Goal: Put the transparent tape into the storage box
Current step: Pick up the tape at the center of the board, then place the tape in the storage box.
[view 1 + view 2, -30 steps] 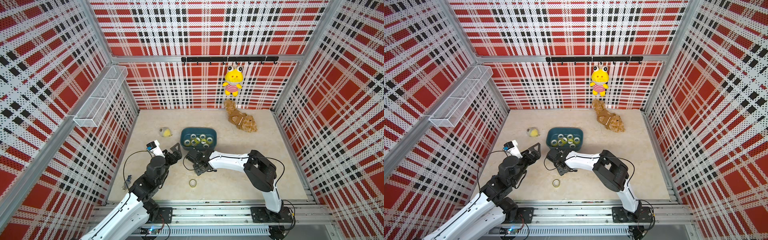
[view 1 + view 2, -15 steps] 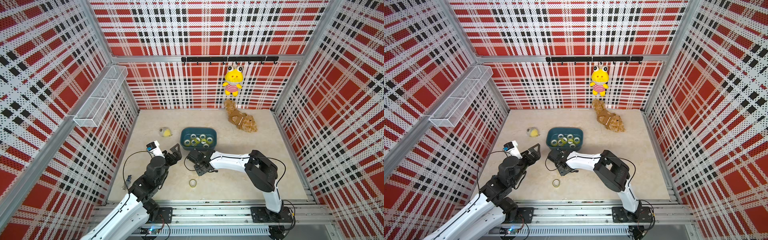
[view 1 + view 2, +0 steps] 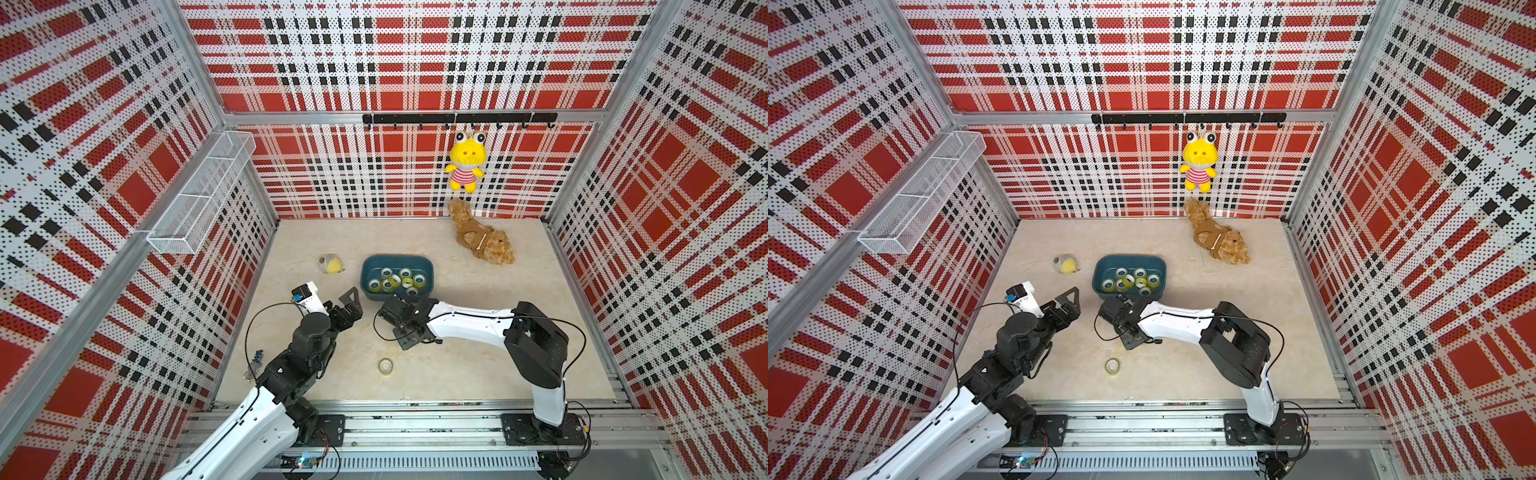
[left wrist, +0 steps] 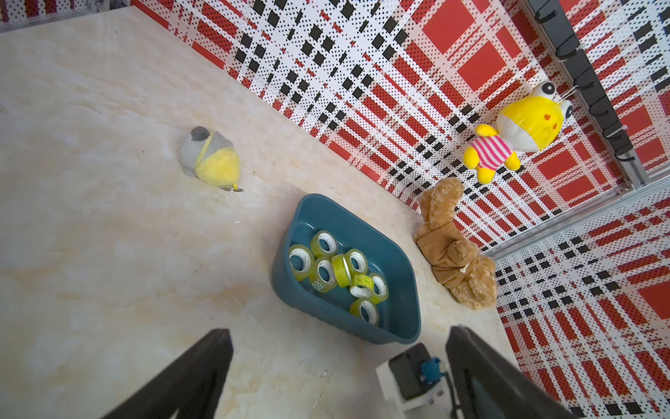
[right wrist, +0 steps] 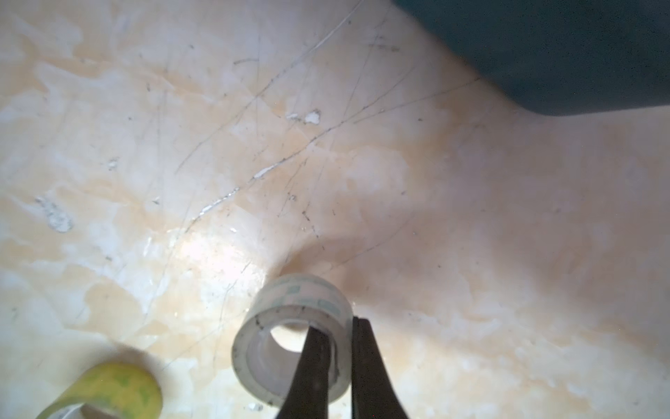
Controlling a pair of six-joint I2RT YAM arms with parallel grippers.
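A clear tape roll (image 5: pixel 293 337) hangs just above the marble floor, and my right gripper (image 5: pixel 335 326) is shut on its wall, one finger inside the core and one outside. In both top views this gripper (image 3: pixel 407 338) (image 3: pixel 1133 338) sits just in front of the teal storage box (image 3: pixel 397 262) (image 3: pixel 1129 258), and the held roll is hidden under it. The box holds several yellowish tape rolls (image 3: pixel 397 281) (image 4: pixel 337 272). Another roll (image 3: pixel 385 366) (image 3: pixel 1112 366) (image 5: pixel 108 393) lies on the floor nearer the front. My left gripper (image 4: pixel 337 337) (image 3: pixel 353 305) stands open and empty, left of the box.
A grey-and-yellow plush (image 3: pixel 331 264) lies left of the box and a brown teddy bear (image 3: pixel 482 243) lies at the back right. A yellow frog plush (image 3: pixel 466 164) hangs from the black hook rail. A white wire basket (image 3: pixel 199 195) is fixed on the left wall.
My right gripper's jaws have closed onto the wall of the clear tape roll and the hand has shifted slightly to the right. The left arm has not moved.
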